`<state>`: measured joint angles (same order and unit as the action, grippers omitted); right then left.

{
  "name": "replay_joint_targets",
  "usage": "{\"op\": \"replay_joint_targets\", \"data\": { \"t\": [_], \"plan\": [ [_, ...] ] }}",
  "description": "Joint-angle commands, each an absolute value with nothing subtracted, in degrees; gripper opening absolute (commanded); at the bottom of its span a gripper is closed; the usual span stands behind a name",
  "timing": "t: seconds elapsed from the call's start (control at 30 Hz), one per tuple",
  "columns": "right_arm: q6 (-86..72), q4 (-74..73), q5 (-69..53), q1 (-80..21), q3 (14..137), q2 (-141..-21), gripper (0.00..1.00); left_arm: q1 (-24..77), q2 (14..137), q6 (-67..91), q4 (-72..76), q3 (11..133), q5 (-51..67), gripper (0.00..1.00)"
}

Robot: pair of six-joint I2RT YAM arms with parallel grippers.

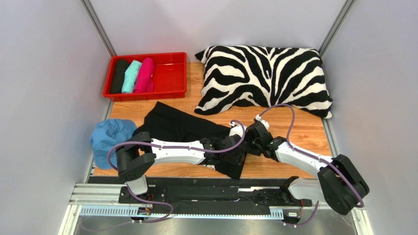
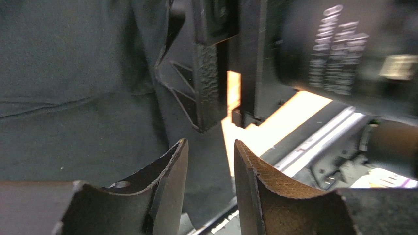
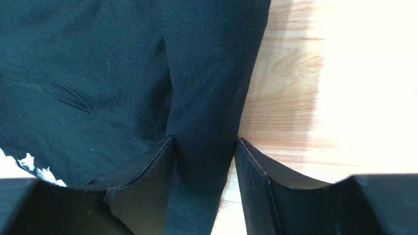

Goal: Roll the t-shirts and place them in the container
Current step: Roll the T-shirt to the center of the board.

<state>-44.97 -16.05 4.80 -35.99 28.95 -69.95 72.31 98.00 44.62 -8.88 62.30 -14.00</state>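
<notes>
Right wrist view: your right gripper point(image 3: 205, 140) pinches a fold of the black t-shirt point(image 3: 88, 73); your left gripper point(image 2: 211, 142) has its jaws spread apart.

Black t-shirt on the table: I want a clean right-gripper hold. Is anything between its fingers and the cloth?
Nothing visible does. A fold of the black t-shirt runs straight between the fingers of the right gripper, cloth against both. Only the wooden table lies beside it.

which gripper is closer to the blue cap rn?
Left. The left gripper is over the black t-shirt's right end, on the side toward the blue cap; the right gripper sits just beyond it, farther from the cap.
</notes>
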Motion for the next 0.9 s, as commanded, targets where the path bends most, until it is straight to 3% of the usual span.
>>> {"op": "replay_joint_targets", "data": {
  "t": [0.0, 0.87],
  "plan": [
    [-44.6, -17.4, 4.6, -36.4, 30.3, -71.3, 0.53, 72.4, 100.2, 42.7, -6.9, 63.3, -14.4, 0.48],
    [-45.8, -19.8, 4.5, -36.4, 32.0, -73.2, 0.52, 76.3, 106.1, 45.2, -8.1, 62.6, -16.3, 0.60]
  ]
}}
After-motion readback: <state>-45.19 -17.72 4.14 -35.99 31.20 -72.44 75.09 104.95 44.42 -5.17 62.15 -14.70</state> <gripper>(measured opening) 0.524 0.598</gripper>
